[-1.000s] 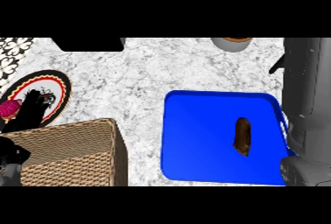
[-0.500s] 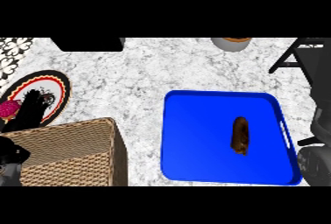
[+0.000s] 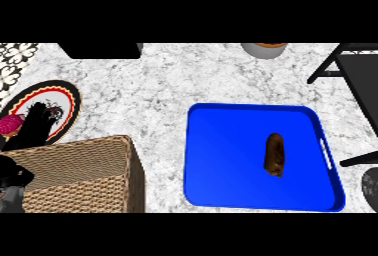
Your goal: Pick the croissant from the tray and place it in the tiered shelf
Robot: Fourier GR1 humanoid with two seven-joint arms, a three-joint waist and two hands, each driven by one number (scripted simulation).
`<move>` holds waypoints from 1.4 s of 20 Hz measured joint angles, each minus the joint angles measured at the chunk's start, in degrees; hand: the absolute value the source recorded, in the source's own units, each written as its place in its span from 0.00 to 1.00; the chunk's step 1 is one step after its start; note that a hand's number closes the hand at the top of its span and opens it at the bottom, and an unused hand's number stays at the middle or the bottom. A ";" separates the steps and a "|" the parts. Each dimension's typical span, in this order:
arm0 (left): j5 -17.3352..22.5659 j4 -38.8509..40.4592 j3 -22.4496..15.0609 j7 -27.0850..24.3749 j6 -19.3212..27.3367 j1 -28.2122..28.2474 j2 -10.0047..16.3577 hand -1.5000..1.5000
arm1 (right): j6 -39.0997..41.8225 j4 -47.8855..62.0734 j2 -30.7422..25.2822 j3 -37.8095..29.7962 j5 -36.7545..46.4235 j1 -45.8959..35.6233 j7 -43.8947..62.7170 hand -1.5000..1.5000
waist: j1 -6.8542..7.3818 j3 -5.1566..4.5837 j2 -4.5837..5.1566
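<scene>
The brown croissant (image 3: 275, 155) lies lengthwise on the right half of the blue tray (image 3: 221, 150), with nothing touching it. The black tiered shelf (image 3: 353, 75) stands at the right edge beyond the tray's far right corner; only part of its frame and a dark panel show. A dark rounded part of my right hand (image 3: 370, 186) peeks in at the right edge beside the tray's near right corner. My left hand (image 3: 31, 125) rests at the far left with straight fingers pointing up over a plate, holding nothing.
A wicker basket (image 3: 77, 175) fills the lower left. Behind it lies a round plate (image 3: 63, 97) with a red and black rim and a pink item (image 3: 9, 124). A grey bowl (image 3: 264, 49) and a black object (image 3: 100, 49) sit at the counter's far edge.
My grey right arm, which covered the tray's right side and the shelf, has pulled back to the lower right edge. The shelf frame now shows. Croissant and left hand have not moved.
</scene>
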 measured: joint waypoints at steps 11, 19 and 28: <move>1.69 0.25 0.26 -0.26 -0.30 -0.53 -0.18 0.50 | -4.54 -0.76 -3.37 -6.73 -3.78 5.60 -0.86 1.00 | -0.03 0.06 0.00; 2.42 -0.06 0.20 -0.05 -0.50 -0.81 0.50 0.50 | -6.31 -2.00 -4.96 -10.07 -5.14 11.01 -1.59 0.00 | -0.14 0.00 -0.06; 2.69 0.70 0.06 0.08 -0.56 -1.75 0.78 0.50 | -12.19 -4.62 -5.39 -10.98 -10.72 12.73 -2.86 0.00 | 0.05 -0.11 -0.17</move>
